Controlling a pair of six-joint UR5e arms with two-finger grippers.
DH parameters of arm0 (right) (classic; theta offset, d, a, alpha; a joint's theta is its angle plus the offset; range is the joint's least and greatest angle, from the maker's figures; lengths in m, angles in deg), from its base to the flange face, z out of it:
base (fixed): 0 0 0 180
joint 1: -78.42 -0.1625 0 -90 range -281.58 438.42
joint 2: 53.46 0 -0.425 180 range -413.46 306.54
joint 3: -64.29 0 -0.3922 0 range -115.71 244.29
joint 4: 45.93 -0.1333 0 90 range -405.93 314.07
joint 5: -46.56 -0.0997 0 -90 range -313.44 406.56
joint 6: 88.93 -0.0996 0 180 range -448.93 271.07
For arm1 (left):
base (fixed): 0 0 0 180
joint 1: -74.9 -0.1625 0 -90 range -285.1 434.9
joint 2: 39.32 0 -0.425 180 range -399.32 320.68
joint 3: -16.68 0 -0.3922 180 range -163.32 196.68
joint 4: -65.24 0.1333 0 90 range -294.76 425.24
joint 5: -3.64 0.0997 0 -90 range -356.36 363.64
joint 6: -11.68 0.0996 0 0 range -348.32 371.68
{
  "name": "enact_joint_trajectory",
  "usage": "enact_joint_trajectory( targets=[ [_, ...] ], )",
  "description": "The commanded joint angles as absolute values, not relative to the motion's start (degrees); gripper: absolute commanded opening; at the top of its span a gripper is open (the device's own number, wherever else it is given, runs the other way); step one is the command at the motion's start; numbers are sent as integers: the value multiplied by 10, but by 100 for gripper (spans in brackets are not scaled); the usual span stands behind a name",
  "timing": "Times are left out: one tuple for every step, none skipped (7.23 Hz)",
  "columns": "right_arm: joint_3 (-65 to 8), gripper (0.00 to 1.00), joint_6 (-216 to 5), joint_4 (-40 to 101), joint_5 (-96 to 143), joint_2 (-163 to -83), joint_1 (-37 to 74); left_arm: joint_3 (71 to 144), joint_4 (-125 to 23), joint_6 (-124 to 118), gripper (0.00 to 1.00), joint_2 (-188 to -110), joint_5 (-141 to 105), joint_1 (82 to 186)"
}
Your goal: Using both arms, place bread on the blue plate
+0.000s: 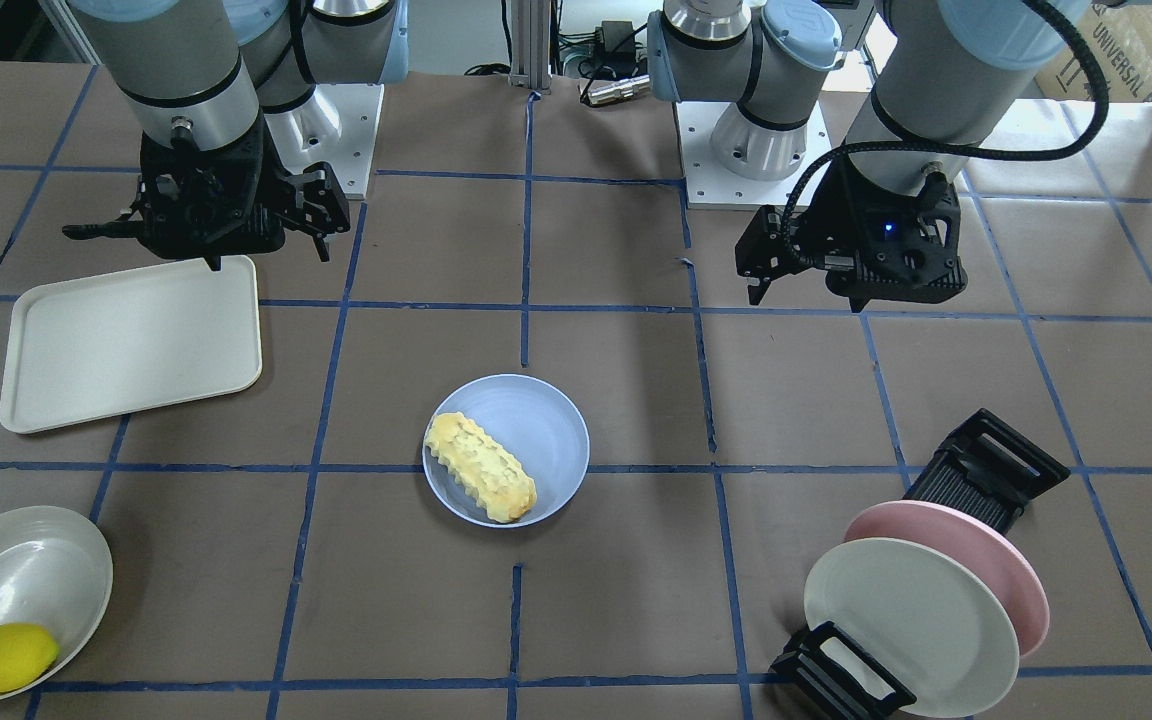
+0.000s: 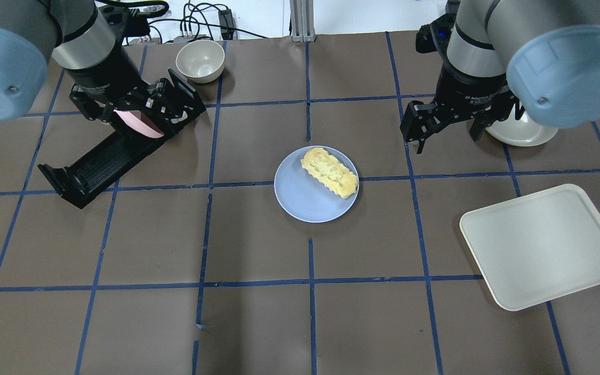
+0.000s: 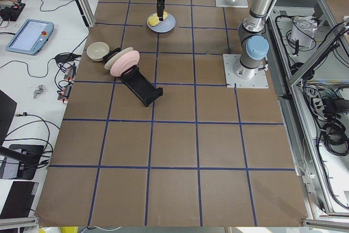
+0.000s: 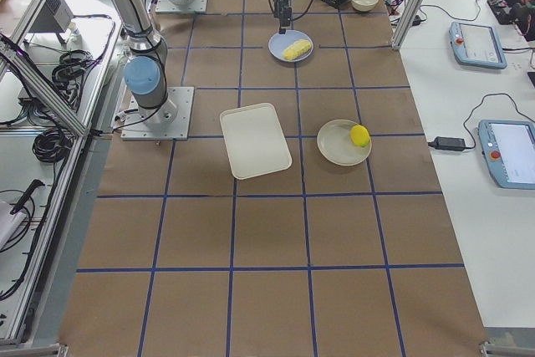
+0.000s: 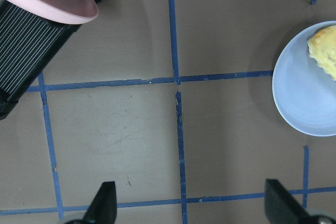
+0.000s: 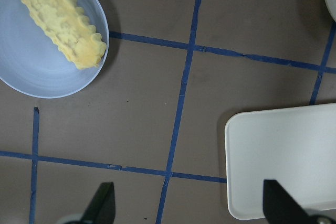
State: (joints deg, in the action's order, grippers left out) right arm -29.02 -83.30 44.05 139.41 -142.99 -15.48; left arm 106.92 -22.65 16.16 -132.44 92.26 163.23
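The bread [image 1: 481, 465] lies on the blue plate [image 1: 548, 420] at the table's middle, along the plate's edge nearest the right arm. It also shows in the overhead view [image 2: 329, 172] on the plate [image 2: 305, 200]. My left gripper [image 2: 130, 112] is open and empty, raised over bare table, well to the plate's left. My right gripper [image 2: 446, 133] is open and empty, raised to the plate's right. The right wrist view shows bread [image 6: 63, 19] on the plate [image 6: 37, 72]; the left wrist view shows the plate's rim [image 5: 304, 98].
A cream tray [image 2: 545, 245] lies under and in front of the right arm. A black dish rack [image 2: 107, 156] holds a pink plate [image 1: 1006, 560] and a cream plate [image 1: 911, 620]. A white dish [image 1: 21, 575] holds a lemon [image 1: 4, 657]. A small bowl [image 2: 200, 61] stands at the far side.
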Motion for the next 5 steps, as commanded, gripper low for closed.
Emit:
enact_joint_trajectory(
  targets=[
    [-292, 100, -832, 448, 1392, -1429, -154, 1069, -227, 162, 100, -1325, 922, 1632],
    [-291, 100, -834, 448, 1390, -1434, -157, 1068, -227, 162, 100, -1326, 922, 1632],
    [-291, 100, -834, 447, 1385, -1432, -158, 1068, -227, 162, 100, -1325, 923, 1632],
    [-292, 100, -832, 447, 1379, -1431, -158, 1067, -227, 162, 100, -1325, 922, 1632],
    [-291, 100, -832, 446, 1378, -1432, -158, 1066, -227, 162, 100, -1325, 923, 1632]
  ],
)
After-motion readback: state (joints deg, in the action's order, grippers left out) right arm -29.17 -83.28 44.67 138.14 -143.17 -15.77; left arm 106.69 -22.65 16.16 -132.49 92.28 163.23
